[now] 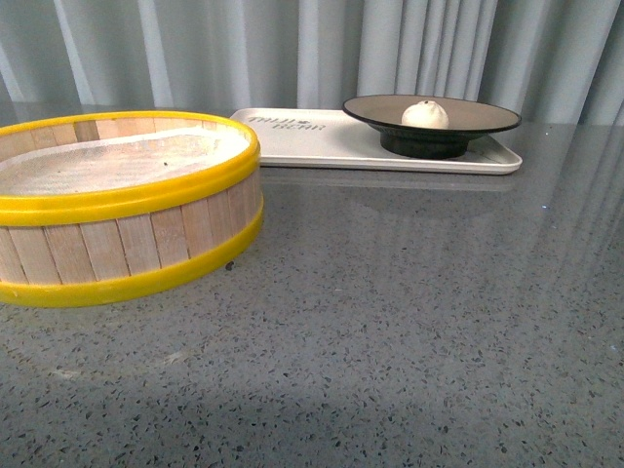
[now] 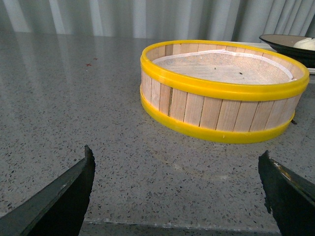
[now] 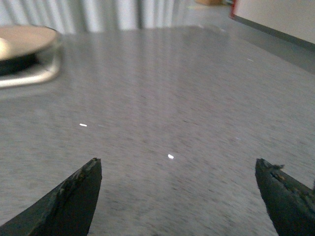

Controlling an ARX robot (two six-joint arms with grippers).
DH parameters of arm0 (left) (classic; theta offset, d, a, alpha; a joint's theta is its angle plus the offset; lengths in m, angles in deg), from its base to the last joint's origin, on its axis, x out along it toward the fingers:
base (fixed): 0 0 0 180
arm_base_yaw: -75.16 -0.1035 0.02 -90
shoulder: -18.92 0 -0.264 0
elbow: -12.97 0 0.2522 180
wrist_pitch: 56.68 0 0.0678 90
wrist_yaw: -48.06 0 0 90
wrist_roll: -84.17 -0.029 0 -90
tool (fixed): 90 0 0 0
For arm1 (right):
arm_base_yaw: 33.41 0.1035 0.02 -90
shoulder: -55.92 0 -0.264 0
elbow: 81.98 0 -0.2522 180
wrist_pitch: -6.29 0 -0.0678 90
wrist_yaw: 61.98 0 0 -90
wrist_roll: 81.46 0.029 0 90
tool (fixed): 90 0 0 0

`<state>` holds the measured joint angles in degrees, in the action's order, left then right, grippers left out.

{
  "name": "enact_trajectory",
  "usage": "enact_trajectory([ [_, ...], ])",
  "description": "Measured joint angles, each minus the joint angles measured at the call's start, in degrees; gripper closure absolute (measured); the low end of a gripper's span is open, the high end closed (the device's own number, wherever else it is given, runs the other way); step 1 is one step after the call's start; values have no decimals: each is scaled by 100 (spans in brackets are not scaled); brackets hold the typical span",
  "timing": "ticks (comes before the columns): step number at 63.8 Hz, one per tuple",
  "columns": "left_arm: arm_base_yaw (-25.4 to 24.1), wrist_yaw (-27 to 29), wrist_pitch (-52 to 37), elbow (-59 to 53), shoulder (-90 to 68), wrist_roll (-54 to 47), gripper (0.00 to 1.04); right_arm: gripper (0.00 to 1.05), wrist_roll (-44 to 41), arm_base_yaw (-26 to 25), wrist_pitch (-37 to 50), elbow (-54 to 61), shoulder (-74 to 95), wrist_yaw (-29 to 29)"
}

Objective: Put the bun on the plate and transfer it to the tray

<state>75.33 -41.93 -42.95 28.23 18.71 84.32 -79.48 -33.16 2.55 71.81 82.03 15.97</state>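
Note:
The white bun (image 1: 425, 114) sits on the tan plate (image 1: 487, 117) with its black rim and foot. The plate stands on the right part of the cream tray (image 1: 312, 141) at the back of the table. Neither arm shows in the front view. My left gripper (image 2: 177, 162) is open and empty, low over the table near its front edge, with the plate (image 2: 285, 43) and a bit of the bun (image 2: 306, 43) far off. My right gripper (image 3: 178, 169) is open and empty over bare table, with the plate (image 3: 24, 42) and tray edge (image 3: 34, 76) far off.
A yellow-rimmed wooden steamer basket (image 1: 127, 210) stands at the left front, lined with white cloth and holding nothing; it also shows in the left wrist view (image 2: 221, 91). Grey curtains hang behind the speckled grey table (image 1: 409, 331). A pale box edge (image 3: 275, 17) shows beyond the table.

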Motion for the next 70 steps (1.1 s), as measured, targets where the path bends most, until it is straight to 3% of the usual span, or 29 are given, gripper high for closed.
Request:
enact_trajectory([
  [4,0,-2,0,0,0,0,7,31,-79,-15,385,334,-258,927],
  [7,0,0,0,0,0,0,7,41,-125,0,468,525,-415,1213],
  [25,0,0,0,0,0,0,7,103,-175,-15,378,968,-970,1207],
  [53,0,2,0,0,0,0,7,103,-184,-15,20,1215,-1615,1202],
  [61,0,4,0,0,0,0,7,103,-184,-17,-957,1213,-2400,1213],
  [70,0,0,0,0,0,0,7,103,-184,-17,-992,1211,-2586,1211],
])
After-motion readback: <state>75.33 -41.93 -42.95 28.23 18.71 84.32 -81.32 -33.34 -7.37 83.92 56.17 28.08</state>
